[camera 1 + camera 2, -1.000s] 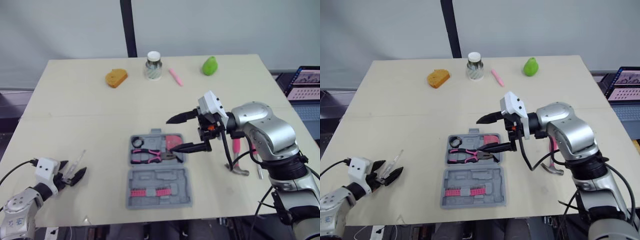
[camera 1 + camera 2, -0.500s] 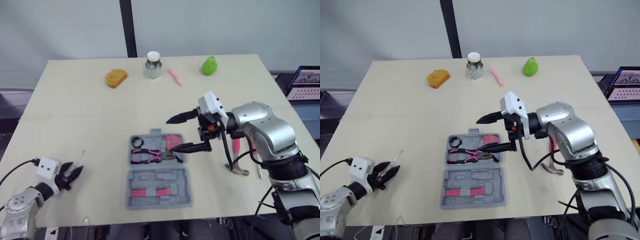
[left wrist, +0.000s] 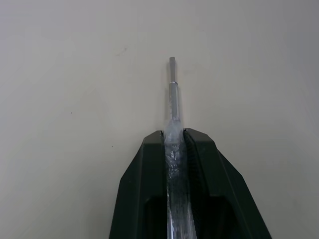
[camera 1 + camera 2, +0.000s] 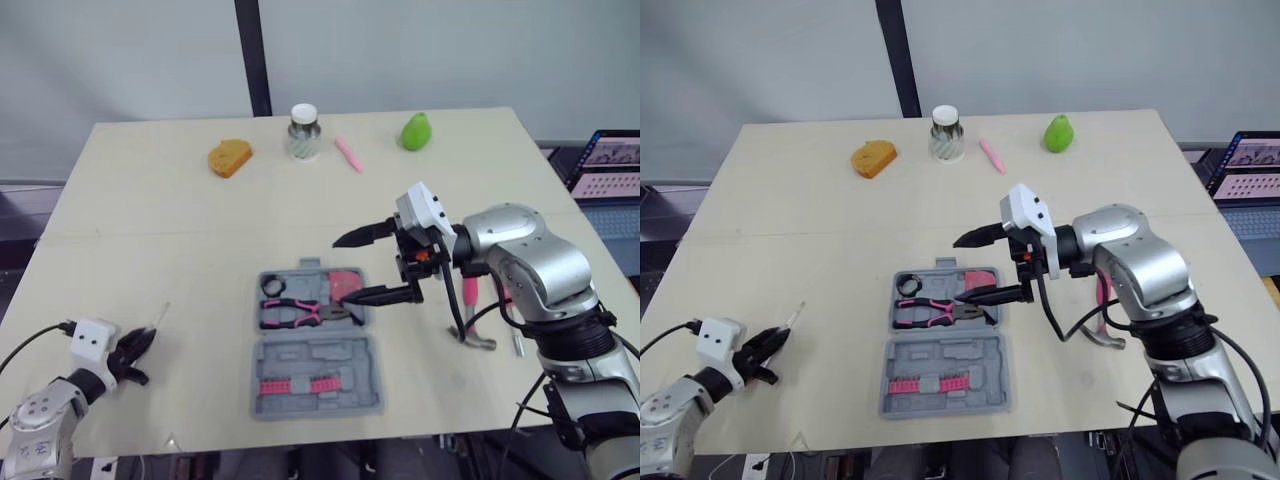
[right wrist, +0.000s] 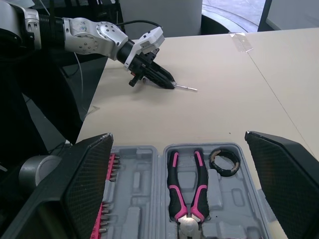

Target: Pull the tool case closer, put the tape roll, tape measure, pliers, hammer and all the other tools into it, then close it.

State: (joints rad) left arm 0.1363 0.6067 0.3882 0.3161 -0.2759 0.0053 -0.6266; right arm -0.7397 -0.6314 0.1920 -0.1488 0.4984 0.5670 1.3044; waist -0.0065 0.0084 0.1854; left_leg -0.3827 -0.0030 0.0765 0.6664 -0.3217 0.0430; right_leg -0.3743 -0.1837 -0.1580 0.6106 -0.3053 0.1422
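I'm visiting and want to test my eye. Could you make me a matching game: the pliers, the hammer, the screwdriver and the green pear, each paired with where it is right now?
Things:
1. pliers
2. hammer
3. screwdriver
4. green pear

Places:
a. clamped in the left claw
b. near the far edge of the table
c. lying inside the open tool case
d. on the table to the right of the case, outside it

Pairs: 1-c, 2-d, 3-a, 4-b
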